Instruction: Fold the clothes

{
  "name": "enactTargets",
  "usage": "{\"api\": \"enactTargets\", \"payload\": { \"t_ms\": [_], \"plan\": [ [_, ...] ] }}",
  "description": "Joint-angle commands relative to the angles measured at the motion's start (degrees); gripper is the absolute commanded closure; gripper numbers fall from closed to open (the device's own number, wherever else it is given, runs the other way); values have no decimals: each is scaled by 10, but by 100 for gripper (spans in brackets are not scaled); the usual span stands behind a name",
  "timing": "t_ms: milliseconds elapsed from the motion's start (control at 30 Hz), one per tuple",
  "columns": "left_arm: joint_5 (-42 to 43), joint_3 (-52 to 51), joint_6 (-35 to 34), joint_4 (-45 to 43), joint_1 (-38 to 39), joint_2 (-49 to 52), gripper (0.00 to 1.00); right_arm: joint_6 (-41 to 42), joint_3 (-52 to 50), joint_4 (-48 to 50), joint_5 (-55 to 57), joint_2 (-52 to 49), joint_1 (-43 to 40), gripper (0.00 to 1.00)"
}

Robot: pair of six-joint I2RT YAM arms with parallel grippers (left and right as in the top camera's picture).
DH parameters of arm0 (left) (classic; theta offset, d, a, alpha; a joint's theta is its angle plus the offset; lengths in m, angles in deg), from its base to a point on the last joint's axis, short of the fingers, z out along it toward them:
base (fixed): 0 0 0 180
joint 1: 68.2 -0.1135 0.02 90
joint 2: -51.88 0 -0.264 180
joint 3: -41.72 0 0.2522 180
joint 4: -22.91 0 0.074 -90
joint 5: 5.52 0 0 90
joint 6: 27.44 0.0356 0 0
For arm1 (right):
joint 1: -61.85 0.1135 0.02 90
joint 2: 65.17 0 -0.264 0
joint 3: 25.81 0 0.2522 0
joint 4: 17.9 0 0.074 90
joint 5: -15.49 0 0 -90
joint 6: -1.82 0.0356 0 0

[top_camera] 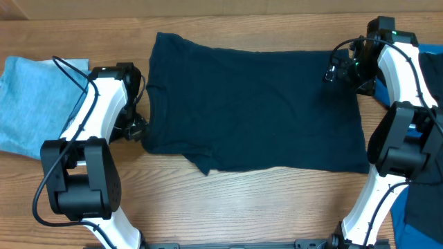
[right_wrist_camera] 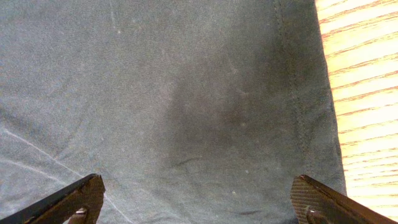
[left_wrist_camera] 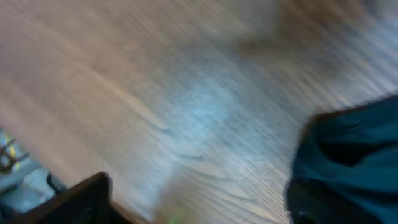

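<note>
The clothes include a near-black navy shirt lying spread flat across the middle of the wooden table. My left gripper sits at the shirt's left edge, low over the wood. In the blurred left wrist view, the gripper is open over bare table, with one finger at lower left and the shirt's dark edge at the right. My right gripper hovers over the shirt's far right corner. In the right wrist view, the gripper stands wide open above flat fabric, its hem at the right.
A light blue garment lies at the table's left end, beside the left arm. Royal blue fabric shows at the lower right, behind the right arm's base. Bare wood runs along the front.
</note>
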Motion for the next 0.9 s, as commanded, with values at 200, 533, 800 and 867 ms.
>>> {"api": "enactTargets", "payload": {
  "t_ms": [200,533,800,867],
  "plan": [
    [308,85,259,-157,31,-15,96,-5,15,1,-7,24,-4,0],
    [305,83,257,-223,37,-14,94,-4,15,5,-14,24,-4,0],
    [268,72,249,-244,37,-12,70,-11,15,120,68,22,117,96],
    [267,72,230,-249,37,-9,80,-11,15,168,133,13,166,96]
  ]
}}
